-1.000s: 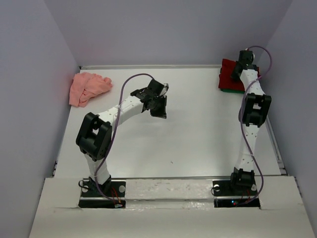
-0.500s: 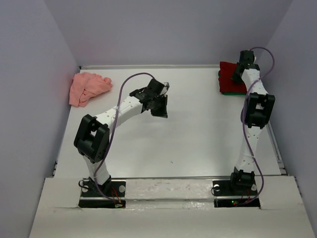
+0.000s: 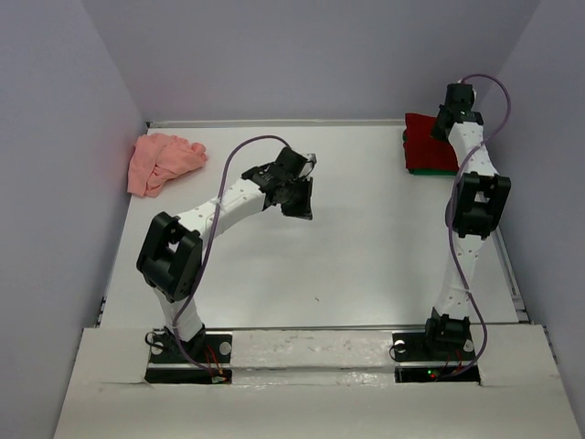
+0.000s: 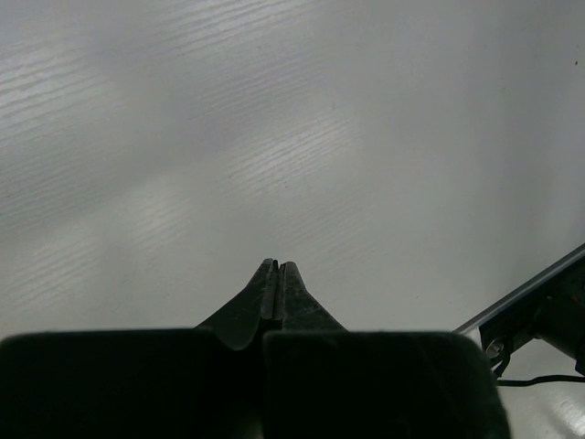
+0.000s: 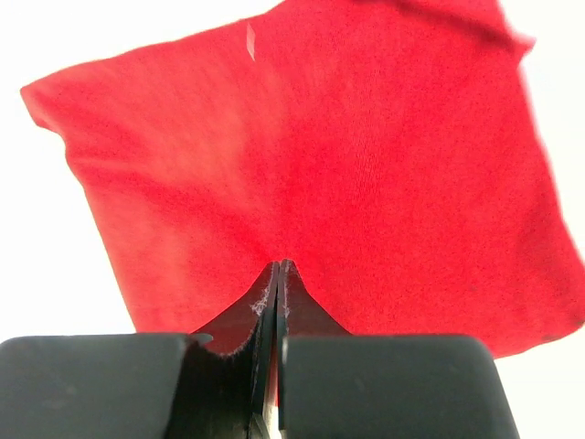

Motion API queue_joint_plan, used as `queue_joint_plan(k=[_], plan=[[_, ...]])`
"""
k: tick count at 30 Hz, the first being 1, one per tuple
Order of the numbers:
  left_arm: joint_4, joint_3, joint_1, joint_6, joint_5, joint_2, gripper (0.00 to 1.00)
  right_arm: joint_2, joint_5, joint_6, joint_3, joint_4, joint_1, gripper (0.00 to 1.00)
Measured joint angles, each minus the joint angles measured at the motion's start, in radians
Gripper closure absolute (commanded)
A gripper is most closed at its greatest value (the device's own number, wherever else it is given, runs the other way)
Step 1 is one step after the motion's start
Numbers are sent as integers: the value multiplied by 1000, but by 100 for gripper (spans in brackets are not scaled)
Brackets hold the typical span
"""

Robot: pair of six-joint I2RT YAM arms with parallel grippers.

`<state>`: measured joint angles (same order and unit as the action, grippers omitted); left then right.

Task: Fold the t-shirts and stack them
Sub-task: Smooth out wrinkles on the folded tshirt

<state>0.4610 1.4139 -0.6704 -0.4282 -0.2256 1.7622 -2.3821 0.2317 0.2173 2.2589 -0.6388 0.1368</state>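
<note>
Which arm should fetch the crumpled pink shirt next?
Left. The left gripper hangs mid-table, nearer the pink shirt at the far left; the right gripper sits over the red shirt, far right.

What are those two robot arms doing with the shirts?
Folding and stacking t-shirts. The folded dark red cloth t-shirt lies on the bright green t-shirt in the far right corner, with the right gripper shut above it. The crumpled pale pink t-shirt lies at the far left, unfolded. The left gripper, shut and empty, hovers over the white table.
</note>
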Motion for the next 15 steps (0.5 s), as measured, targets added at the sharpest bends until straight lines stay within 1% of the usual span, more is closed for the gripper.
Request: queue_joint_plan(k=[5, 9, 10, 15], plan=[[0, 0, -18, -4, 0, 0, 100, 22, 0, -31, 51, 13, -6, 100], [0, 0, -31, -12, 1, 0, 100, 91, 3, -42, 44, 19, -30, 100], [-1, 0, -32, -16, 1, 0, 100, 116, 8, -43, 26, 24, -39, 100], [-5, 0, -40, -34, 10, 0, 100, 365, 28, -30, -214, 47, -156, 100]])
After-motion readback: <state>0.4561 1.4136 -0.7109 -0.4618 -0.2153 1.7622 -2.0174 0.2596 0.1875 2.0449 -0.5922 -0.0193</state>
